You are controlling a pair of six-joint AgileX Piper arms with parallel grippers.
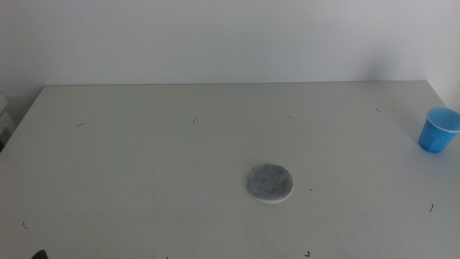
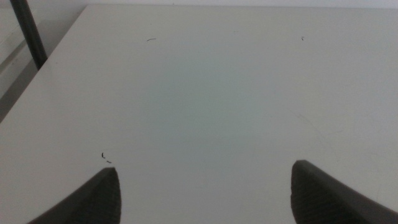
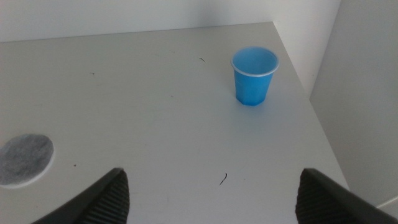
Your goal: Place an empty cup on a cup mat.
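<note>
Right gripper was wide open and empty, as was the waiting left gripper. Cup stood upright near the table's far right edge, well apart from cup mat. Nothing yet grasped; the whole task remained.

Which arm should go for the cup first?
Right. The cup stands upright at the table's far right edge, in the right gripper's view between its open jaws. The left gripper sees only bare table. The mat lies near the middle.
</note>
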